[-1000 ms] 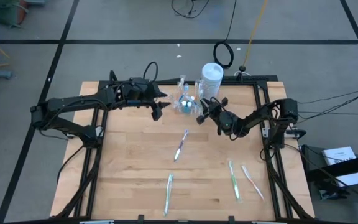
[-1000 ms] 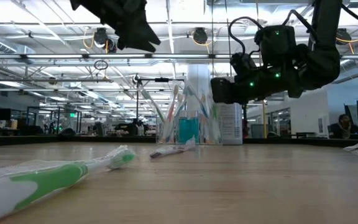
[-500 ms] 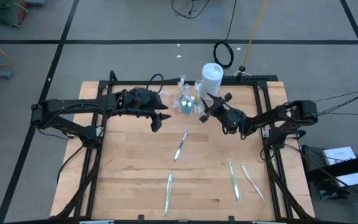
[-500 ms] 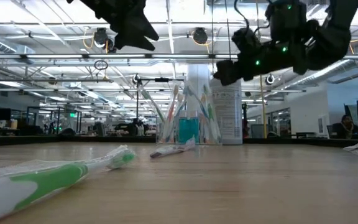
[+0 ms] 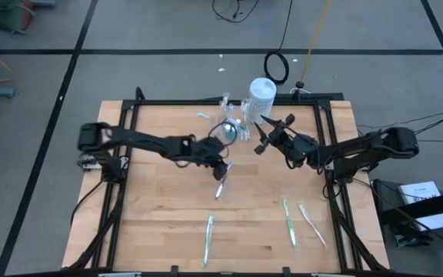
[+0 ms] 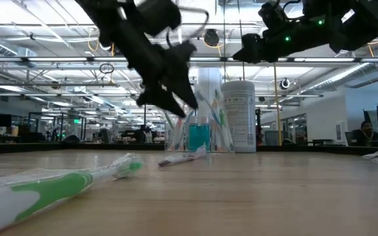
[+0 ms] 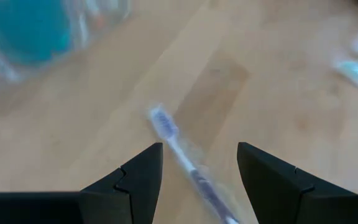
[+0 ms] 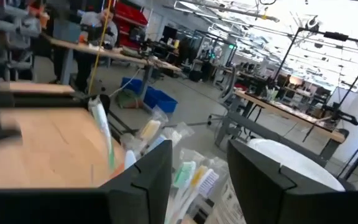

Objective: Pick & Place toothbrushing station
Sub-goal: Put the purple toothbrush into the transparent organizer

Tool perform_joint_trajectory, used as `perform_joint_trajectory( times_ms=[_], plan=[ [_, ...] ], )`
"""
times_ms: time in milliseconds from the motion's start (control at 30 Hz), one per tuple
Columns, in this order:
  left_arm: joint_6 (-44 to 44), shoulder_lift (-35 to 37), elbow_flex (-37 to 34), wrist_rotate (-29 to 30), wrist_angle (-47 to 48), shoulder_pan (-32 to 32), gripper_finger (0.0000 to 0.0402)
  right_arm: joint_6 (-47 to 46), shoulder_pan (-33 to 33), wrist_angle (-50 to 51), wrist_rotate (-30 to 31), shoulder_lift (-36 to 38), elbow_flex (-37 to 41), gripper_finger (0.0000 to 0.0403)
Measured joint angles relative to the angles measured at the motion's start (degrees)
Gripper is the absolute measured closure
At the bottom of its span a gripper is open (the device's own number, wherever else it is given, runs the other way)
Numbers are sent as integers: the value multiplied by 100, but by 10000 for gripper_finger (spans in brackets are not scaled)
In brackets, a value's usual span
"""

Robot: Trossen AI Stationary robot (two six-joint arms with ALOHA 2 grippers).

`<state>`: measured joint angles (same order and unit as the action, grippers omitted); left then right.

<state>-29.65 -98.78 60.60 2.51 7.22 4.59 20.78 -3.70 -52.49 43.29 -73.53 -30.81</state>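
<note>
Nearest the front edge of the light wooden butcher-block table: three wrapped toothbrushes lying flat. A pale green wrapped toothbrush sits front-centre, a brighter green wrapped toothbrush front-right, and a white-and-pink wrapped toothbrush just beside it, further right. All three are well apart from both arms. In the low view one green wrapped brush fills the near left foreground.

Mid-table: a blue-and-white wrapped toothbrush lies alone on the wood, angled. The left gripper hovers over its far end, jaws half open, nothing held. The left wrist view shows the same brush running between the two dark fingers, not touched.

Further back, centre: the small clear plastic cup packed with pastel toothbrushes and blue tubes, upright near the back rail. In the low view the cup stands with brush heads fanning out on top and a teal-blue tube inside.

The right gripper is up in the air just right of the cup, jaws parted, holding nothing, no contact with the cup. The right wrist view looks out across the lab, with brush heads low between its fingers.

Behind that: a tall white cylindrical canister at the back edge, just beside the cup.

Beyond the table, a person sits far off on the right of the low view.
</note>
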Motion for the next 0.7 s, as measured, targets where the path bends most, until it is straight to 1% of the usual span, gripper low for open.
perform_joint_trajectory(
  times_ms=[133, 333, 500, 600, 700],
  plan=[
    [-395, -593, 45, 0, -188, 138, 188, -138, 53, 83, 11, 3, 0, 259],
    [-483, -1116, 76, -86, -612, 215, 188, -252, 95, 279, 10, 2, 0, 262],
    [-436, -1153, 76, -92, -967, 215, 188, -523, 155, 547, 10, 4, 0, 264],
    [-317, -1155, 76, 87, -1263, 228, 188, -676, 157, 648, 8, 4, 0, 264],
    [-225, -1155, 79, 184, -1168, 292, 188, -906, 157, 848, 11, 4, 0, 264]
  ],
)
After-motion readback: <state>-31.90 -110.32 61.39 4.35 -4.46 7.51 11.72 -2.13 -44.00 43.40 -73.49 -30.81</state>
